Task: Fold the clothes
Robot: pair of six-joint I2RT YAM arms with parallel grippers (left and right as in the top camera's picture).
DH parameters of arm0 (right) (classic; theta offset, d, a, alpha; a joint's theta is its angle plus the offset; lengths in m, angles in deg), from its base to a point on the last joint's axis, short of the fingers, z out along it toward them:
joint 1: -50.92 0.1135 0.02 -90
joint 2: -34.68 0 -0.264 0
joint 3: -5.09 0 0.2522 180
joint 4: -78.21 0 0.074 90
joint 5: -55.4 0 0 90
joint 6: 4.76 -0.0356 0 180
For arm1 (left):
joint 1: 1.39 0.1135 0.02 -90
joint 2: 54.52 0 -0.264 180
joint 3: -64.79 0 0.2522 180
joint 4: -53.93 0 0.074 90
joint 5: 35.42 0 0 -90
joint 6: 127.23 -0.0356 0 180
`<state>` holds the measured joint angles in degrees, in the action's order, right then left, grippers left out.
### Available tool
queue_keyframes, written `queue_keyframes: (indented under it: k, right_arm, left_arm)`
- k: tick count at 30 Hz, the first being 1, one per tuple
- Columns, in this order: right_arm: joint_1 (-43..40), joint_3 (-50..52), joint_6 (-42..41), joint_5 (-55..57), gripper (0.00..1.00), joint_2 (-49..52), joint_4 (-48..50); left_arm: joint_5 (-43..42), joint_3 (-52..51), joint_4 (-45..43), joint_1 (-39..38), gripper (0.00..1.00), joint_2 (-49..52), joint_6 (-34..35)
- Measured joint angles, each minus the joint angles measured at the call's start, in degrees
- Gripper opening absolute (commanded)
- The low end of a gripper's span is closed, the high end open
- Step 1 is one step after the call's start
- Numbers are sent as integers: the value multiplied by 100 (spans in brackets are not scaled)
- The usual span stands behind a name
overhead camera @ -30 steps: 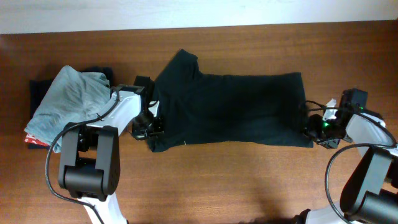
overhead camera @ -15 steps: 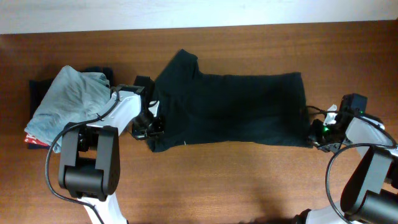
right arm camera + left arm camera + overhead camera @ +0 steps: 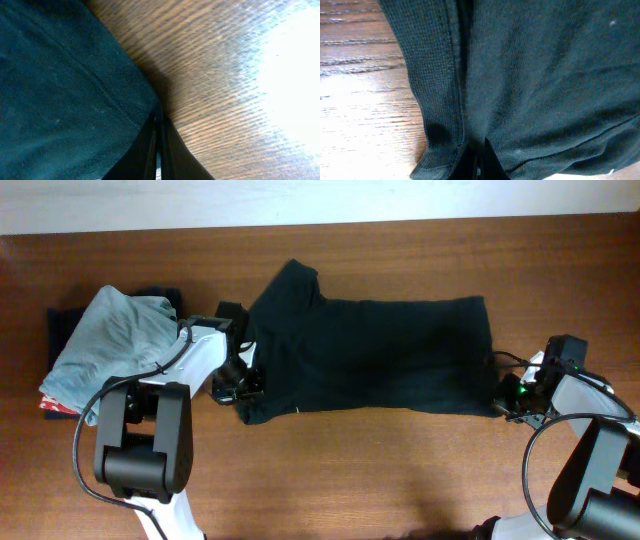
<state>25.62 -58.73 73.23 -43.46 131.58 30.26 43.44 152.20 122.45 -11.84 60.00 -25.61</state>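
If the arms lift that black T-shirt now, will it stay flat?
Probably not: the black T-shirt lies limp and creased, so its middle would likely sag between the left gripper and right gripper. The thin knit looks light, and its textured hem seems unlikely to slip.

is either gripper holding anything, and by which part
Both hold the black short-sleeved soft-fabric T-shirt: left gripper a hemmed edge at the sleeve end, right gripper the near bottom-hem corner.
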Motion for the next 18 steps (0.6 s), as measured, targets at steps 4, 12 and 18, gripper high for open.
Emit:
queue_keyframes:
  k: [4,12,18]
  right_arm:
    - [0,0,-184,157,4,-22,-46]
    - [22,-2,-688,713,4,-66,-173]
    - [33,0,-737,758,4,-66,-120]
  left_arm:
    - [4,0,2,0,1,0,0]
    - [13,-22,142,199,1,0,0]
    - [-28,-33,173,374,1,0,-2]
